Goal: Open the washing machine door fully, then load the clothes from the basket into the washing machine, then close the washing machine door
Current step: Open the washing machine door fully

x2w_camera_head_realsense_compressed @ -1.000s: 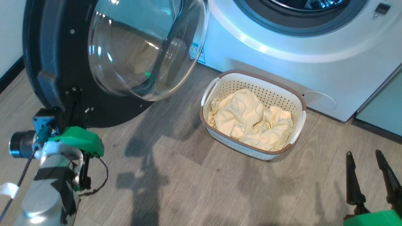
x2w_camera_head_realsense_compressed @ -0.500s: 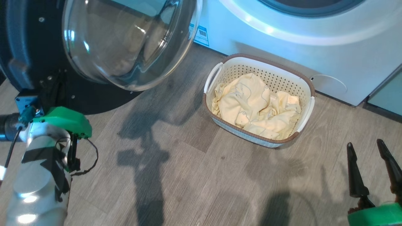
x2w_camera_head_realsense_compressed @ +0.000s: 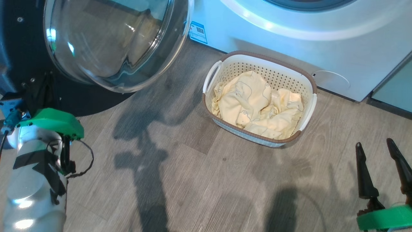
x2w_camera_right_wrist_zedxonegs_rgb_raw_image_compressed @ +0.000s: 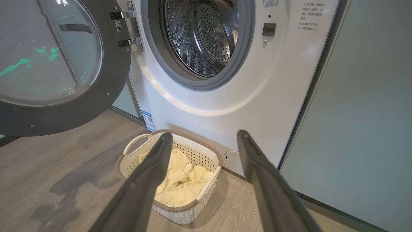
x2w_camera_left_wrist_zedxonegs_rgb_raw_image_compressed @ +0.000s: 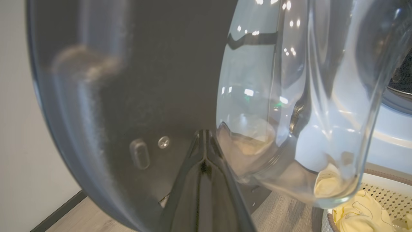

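On the floor before the washer, the basket holds the clothes. The door stands open. The left end effector, fingers pressed together and empty, points at the door's black face. The right end effector is spread wide, empty.

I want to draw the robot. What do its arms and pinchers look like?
The left arm is a shiny silver tube wrapped with black tape, topped by a green cover with a thin black cable looping off. The right gripper has two long, pointy dark fingers on a green base.
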Available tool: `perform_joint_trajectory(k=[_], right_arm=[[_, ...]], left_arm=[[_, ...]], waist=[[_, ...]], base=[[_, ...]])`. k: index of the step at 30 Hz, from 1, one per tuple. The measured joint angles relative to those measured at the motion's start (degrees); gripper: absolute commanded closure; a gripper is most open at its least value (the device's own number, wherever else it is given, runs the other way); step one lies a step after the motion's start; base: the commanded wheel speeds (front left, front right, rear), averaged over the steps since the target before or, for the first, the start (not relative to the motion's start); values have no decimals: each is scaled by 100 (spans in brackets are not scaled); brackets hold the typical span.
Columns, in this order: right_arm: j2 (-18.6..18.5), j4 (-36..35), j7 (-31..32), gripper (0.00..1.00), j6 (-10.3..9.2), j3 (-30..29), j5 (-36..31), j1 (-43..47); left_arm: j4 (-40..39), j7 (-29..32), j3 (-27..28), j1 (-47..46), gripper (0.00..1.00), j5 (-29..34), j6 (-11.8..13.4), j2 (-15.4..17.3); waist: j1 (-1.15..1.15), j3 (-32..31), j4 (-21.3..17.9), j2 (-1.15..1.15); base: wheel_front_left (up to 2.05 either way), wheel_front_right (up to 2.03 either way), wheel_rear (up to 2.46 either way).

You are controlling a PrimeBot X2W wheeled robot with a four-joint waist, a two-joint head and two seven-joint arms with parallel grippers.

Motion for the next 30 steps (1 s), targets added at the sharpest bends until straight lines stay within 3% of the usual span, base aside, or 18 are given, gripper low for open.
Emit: perform_joint_trajectory(k=[9, 18, 30], right_arm=[[21, 122, -3, 0, 0, 116, 8, -251], [137, 280, -18, 0, 0, 174, 68, -374], [193, 377, -18, 0, 0, 288, 256, -454]], left_arm=[[-482, 1, 255, 203, 100, 148, -27, -152], [-1569, 0, 531, 1113, 100, 135, -127, -603], [-2679, -1, 86, 2009, 100, 134, -353, -951]], waist=[[0, -24, -175, 0], [0, -181, -496, 0], [-1, -493, -1116, 0]], base=[[0, 0, 0], [0, 0, 0], [0, 0, 0]])
